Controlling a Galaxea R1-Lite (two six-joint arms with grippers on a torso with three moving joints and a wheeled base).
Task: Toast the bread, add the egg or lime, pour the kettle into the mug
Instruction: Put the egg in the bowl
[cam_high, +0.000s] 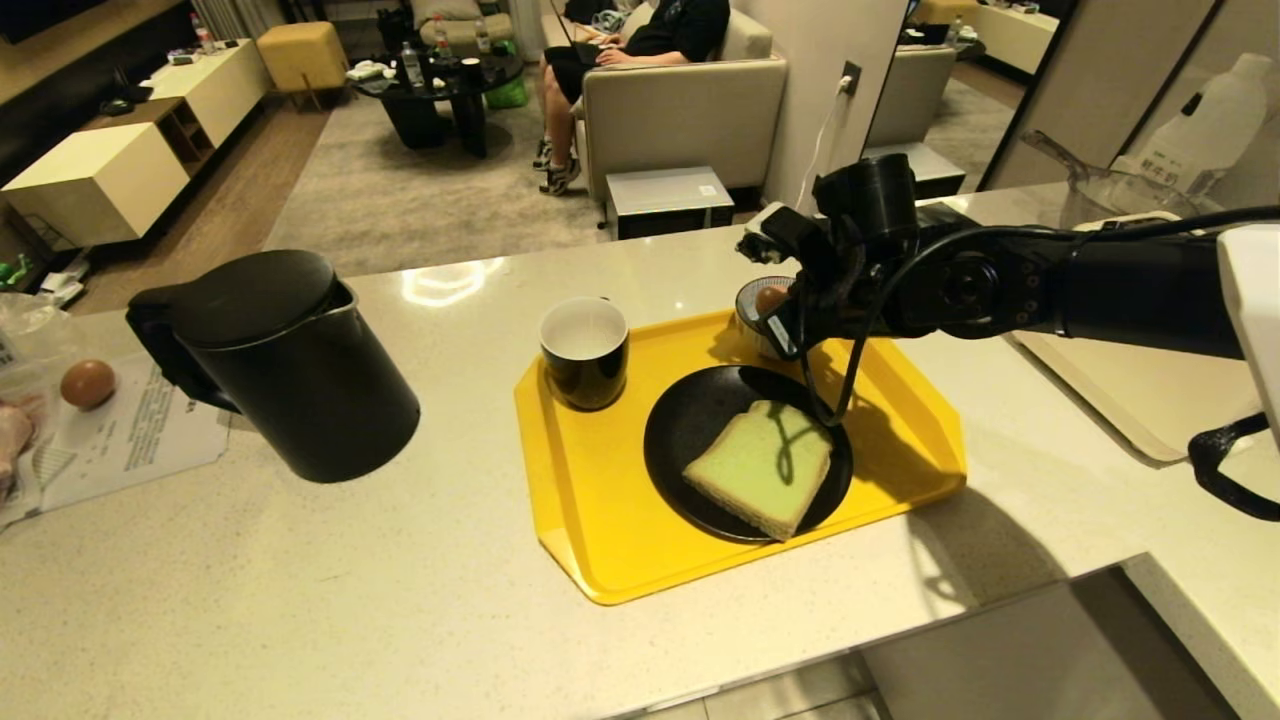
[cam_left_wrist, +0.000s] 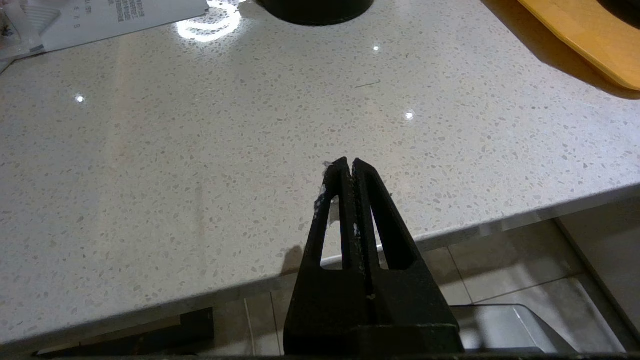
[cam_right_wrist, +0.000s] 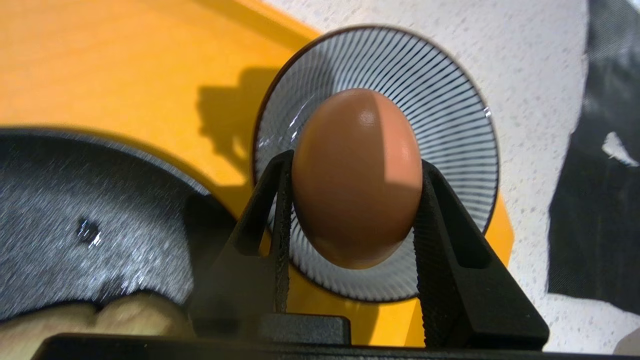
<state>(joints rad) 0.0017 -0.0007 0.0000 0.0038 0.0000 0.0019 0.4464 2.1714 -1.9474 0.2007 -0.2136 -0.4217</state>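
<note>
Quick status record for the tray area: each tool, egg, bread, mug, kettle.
right tool: shut on the egg, held above the striped bowl
left tool: shut, empty, over the counter edge
bread: on the black plate on the yellow tray
mug: upright on the tray, looks empty
kettle: on the counter, left of the tray
</note>
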